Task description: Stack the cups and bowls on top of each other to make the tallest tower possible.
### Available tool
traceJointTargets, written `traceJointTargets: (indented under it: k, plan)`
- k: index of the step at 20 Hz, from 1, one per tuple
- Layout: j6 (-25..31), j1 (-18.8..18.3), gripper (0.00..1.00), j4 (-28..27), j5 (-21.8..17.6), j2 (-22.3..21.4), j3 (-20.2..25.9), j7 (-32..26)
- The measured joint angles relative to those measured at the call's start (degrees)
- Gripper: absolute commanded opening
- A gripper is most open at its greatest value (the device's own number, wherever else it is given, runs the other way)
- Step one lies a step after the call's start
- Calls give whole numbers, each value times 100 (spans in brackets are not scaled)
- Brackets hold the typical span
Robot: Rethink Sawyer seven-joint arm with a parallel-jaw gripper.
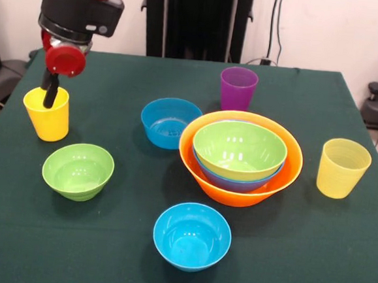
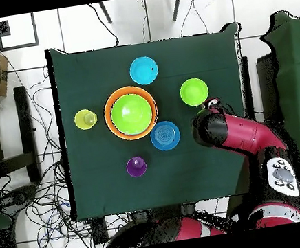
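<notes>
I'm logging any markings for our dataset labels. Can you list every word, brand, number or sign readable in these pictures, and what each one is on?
None can be read in either view.
The cups, the bowls and the green tablecloth show plain colour, no print.
The arm's red and black casing shows no legible lettering.
The grey panel on the arm in the overhead view has dark marks, too small to read.
</notes>
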Motion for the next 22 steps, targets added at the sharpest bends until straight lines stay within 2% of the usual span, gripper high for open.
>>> traceJointTargets:
  k: [7,22]
  plan:
    - [-122,-46,100,-83,1,255,-2,0]
    - [-366,-158,100,-162,2,510,-11,0]
